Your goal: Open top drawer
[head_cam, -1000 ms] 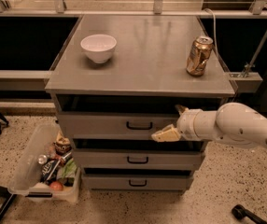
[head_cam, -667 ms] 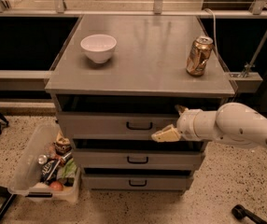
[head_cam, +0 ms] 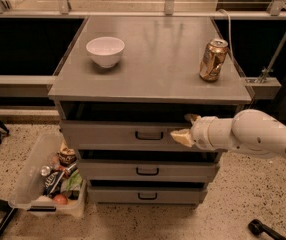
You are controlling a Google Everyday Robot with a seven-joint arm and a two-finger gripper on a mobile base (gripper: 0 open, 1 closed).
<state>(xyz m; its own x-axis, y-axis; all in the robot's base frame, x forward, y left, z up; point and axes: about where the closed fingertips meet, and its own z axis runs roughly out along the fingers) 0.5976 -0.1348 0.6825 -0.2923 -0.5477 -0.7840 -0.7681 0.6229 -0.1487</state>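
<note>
1. Bin of clear plastic (head_cam: 30,184) stands on the floor to the left of the cabinet (head_cam: 153,79), with small things inside. It has no part in the task.
2. White bowl (head_cam: 105,50) sits on the left part of the cabinet top.
3. Top drawer (head_cam: 108,133) is directly under the cabinet top. Its front stands forward of the lower drawers (head_cam: 108,170), and a dark gap shows above it. From this I judge it is pulled out only a short way.
4. Its black handle (head_cam: 149,135) at the centre is free; nothing holds it.
5. Gripper (head_cam: 187,127) is at the right part of the drawer front, just right of the handle. Its fingers are spread: one tip reaches over the top edge, the other lies against the front face. How firmly they press, I cannot tell.
6. Can (head_cam: 213,59) stands upright on the right part of the top.
7. What remains, in my judgement, is most of the pull outward.
</note>
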